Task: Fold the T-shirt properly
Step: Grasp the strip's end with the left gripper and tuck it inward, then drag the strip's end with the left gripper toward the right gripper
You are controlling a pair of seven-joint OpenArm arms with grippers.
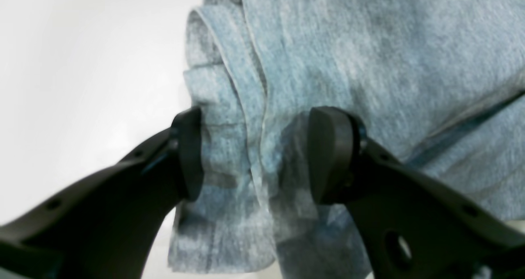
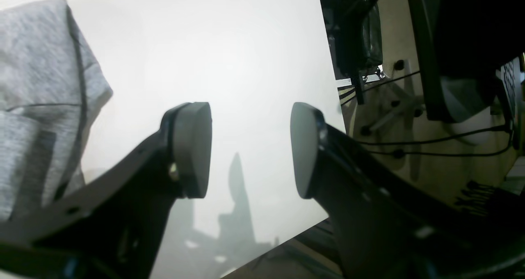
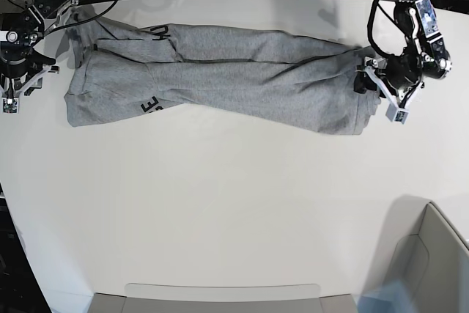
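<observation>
The left gripper (image 1: 254, 154) has its jaws spread astride the bunched edge of the T-shirt (image 3: 220, 78), not yet pinching. The right gripper (image 2: 251, 149) is also spread, over bare counter (image 3: 234, 210), cloth just beside it. The shirt lies as a long band across the upper frame. The lengthwise fold looks done; next, only the left jaws likely must close on their end of the shirt.
</observation>
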